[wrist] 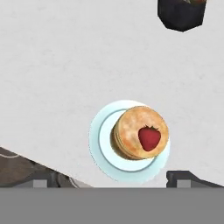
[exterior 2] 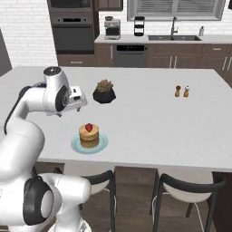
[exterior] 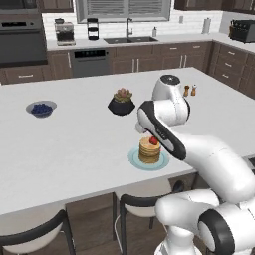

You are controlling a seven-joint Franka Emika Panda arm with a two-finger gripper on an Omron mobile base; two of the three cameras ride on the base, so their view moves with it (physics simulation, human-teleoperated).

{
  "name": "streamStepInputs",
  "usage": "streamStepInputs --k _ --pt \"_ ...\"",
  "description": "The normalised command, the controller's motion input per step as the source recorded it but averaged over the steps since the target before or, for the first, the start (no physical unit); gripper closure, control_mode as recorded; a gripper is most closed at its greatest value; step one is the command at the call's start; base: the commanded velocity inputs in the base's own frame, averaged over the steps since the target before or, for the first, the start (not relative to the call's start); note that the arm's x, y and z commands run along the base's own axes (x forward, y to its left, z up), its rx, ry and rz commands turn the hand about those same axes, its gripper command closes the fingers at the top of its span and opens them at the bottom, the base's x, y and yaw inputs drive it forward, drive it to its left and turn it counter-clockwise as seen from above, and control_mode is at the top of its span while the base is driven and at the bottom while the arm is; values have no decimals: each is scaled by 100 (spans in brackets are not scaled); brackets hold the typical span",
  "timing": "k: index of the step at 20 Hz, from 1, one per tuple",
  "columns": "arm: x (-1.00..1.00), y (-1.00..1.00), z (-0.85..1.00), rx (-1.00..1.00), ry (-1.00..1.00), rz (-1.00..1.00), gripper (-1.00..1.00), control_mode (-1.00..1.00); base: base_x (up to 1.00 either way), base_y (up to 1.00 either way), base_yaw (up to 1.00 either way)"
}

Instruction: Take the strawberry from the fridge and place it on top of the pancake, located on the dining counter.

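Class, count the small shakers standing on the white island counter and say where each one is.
2. Both stand side by side toward the dining counter's far right: the darker shaker on the left, the lighter shaker beside it.

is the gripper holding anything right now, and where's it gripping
Nothing is held. The gripper is open above the plate, and the strawberry lies free on top of the pancake, clear of both fingertips.

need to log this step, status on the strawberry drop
Gripper open, empty, above the plate. Strawberry sits on top of the pancake, dining counter. Black plant pot stands apart, nothing in the way.
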Motion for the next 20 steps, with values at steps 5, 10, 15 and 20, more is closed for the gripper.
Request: streamStepInputs --k 5,10,15,20 --pt "-100 44 28 5 -21 0 -100 -100 0 0 0" --pt "-100 53 35 1 -22 0 -100 -100 0 0 0" --pt "-51 93 20 -18 1 2 -100 -100 0 0 0" --pt "2 99 0 -31 35 0 -100 -100 0 0 0"
